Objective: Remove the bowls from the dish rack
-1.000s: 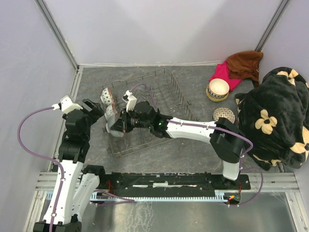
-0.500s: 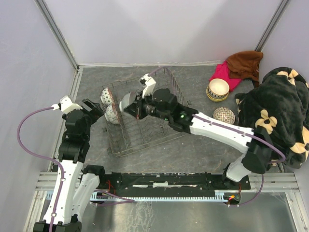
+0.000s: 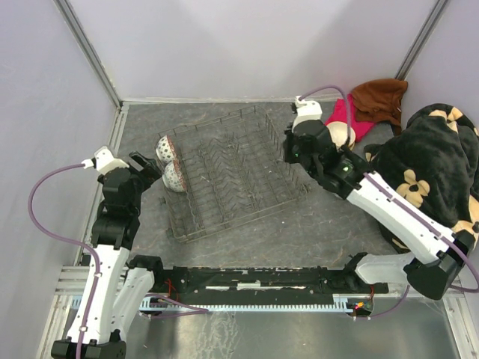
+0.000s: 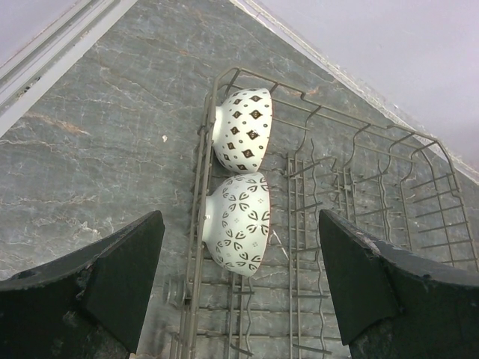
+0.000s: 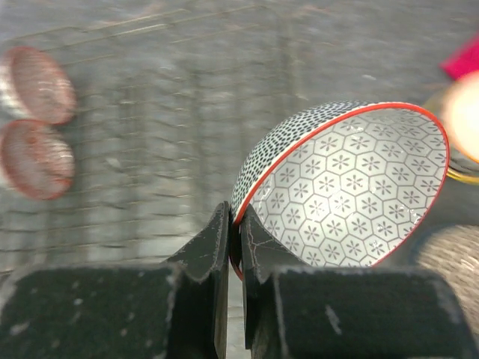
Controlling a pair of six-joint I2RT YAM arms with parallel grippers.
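red-rimmed bowl [image 5: 352,187]: black-and-white dotted outside, white inside with grey hexagon-flower lattice. far rack bowl [image 4: 243,127]: white, dark diamonds. near rack bowl [image 4: 238,221]: white, dark leaf motifs. rack [image 3: 232,176]: grey wire. counter [image 4: 97,149]: grey marbled. blanket [image 3: 426,179]: black, cream flowers.

brown cloth [image 3: 378,97], pink cloth [image 3: 365,129], black flowered blanket [image 3: 426,179]

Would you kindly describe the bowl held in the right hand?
The bowl looks like glazed ceramic: fine dark dots outside, a red rim, and a pale inside printed with hexagons and small flowers. It is tipped on its side, and the right hand pinches its rim, one finger inside and one outside.
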